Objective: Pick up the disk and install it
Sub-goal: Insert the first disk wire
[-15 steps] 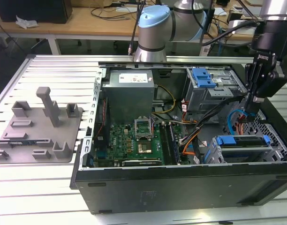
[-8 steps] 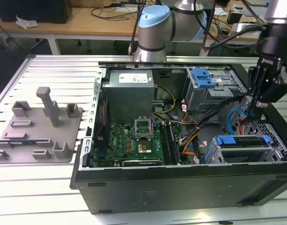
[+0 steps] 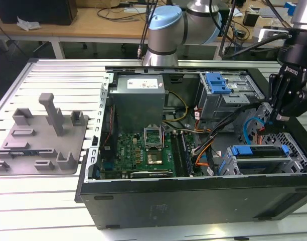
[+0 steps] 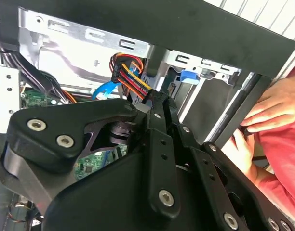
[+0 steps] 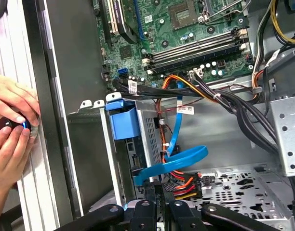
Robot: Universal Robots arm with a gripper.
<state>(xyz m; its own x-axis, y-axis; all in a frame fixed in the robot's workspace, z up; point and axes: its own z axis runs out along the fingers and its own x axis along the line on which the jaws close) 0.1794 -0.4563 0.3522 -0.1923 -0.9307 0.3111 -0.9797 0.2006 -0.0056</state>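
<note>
The disk (image 3: 259,151) sits in the lower drive cage of the open computer case, at the exterior view's right; its bright blue carrier frames it. In the first wrist view the disk's blue carrier end (image 5: 122,120) stands at the cage mouth, with a blue data cable (image 5: 179,159) curling beside it. My gripper (image 3: 275,117) hangs just above and behind that cage, over the cable bundle. Its black fingers (image 5: 151,199) lie close together with most likely something thin between them, tips by the red and yellow power leads (image 4: 126,67). The gripper (image 4: 159,98) most likely holds something thin.
A person's hands (image 5: 12,130) are beyond the case's outer wall, holding a small dark object. The motherboard (image 3: 143,150), grey power supply (image 3: 138,98) and an upper bay with a blue latch (image 3: 216,83) are inside the case. A grey fixture plate (image 3: 40,138) lies on the exterior view's left.
</note>
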